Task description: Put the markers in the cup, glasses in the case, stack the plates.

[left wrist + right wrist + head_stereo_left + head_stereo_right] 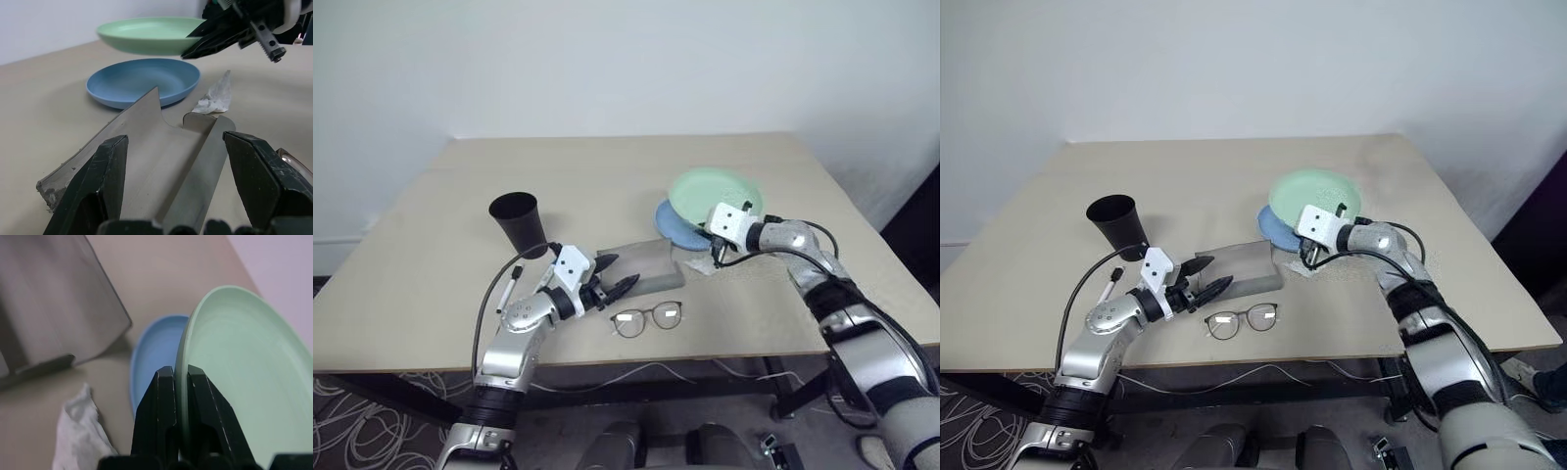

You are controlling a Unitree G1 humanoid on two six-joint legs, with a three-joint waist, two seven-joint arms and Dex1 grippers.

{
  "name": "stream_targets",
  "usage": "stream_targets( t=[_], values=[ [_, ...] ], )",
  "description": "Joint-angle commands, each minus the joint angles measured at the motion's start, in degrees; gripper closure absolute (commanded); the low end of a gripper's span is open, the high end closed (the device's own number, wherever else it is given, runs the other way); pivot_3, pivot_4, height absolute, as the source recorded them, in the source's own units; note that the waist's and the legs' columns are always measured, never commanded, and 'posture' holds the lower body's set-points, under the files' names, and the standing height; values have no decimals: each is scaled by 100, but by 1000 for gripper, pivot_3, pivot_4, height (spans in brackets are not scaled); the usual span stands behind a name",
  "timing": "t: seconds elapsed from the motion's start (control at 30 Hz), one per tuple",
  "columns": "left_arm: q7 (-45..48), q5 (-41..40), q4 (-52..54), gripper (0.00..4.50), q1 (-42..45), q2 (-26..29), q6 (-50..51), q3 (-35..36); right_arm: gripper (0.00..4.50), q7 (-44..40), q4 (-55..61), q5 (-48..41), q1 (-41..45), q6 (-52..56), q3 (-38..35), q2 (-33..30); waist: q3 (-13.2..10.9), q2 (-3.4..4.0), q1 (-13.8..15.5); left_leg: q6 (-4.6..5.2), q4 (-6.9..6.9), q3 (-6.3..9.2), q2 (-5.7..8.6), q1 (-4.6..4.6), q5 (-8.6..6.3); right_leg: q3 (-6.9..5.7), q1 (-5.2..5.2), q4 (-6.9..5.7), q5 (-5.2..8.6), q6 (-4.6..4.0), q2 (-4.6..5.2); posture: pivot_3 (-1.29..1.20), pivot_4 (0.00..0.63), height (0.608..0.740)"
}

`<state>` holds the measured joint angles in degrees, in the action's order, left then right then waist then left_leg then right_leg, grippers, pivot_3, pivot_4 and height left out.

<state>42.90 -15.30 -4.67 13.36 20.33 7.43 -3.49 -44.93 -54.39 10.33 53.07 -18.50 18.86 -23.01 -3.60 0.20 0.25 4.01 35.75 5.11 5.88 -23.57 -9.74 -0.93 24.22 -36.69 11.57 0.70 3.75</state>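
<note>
Bare-walled room, plain table [431, 284], floor cables [352, 426]

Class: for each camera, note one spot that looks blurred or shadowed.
Right wrist view: case smeared, soft. Left wrist view: near tool fingers soft; green plate shades the blue plate. Head views: cup lies against a soft shadow.

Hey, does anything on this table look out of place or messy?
A crumpled white tissue lies on the table between the grey case and the blue plate; it looks like stray litter. Nothing looks spilled or broken.
</note>
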Motion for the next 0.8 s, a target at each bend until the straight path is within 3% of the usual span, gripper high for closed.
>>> stream_targets(
  t=[0.03, 0.23, 0.33, 0.5, 0.8],
  values=[
    [-81, -7, 255, 1215, 15, -4, -86, 89, 4443, -154, -623, -8, 485, -531, -145, 115, 1, 1, 3, 0, -2, 0, 0, 0, 0, 2, 2, 0, 0, 0, 0, 0, 0, 737],
    [-201, -14, 434, 1215, -148, 11, -65, 121, 4443, -53, -1364, 229, 813, -801, -103, 399, 2, 7, -19, -3, -14, -5, 0, 6, 1, 10, 13, -10, -6, -9, -11, 0, 0, 737],
    [-238, -24, 488, 1215, -172, 21, -45, 133, 3672, 135, -1530, 270, 899, -821, -185, 489, 3, 10, -21, -5, -17, -5, 0, 7, 3, 13, 18, -13, -11, -17, -16, 0, 0, 737],
    [-245, -38, 529, 1215, -194, 54, -22, 143, 2007, 597, -1599, 329, 962, -951, -283, 508, 4, 14, -22, -15, -18, -6, -3, 13, 9, 18, 19, -19, -19, -32, -32, 0, 0, 737],
    [-223, -21, 453, 1215, -71, 44, -5, 99, 2007, 241, -1218, -14, 981, -1047, -701, 232, 4, 18, -23, -33, -22, -11, -35, 20, 17, 25, 18, -17, -34, -63, -68, 0, 0, 737]
  ],
)
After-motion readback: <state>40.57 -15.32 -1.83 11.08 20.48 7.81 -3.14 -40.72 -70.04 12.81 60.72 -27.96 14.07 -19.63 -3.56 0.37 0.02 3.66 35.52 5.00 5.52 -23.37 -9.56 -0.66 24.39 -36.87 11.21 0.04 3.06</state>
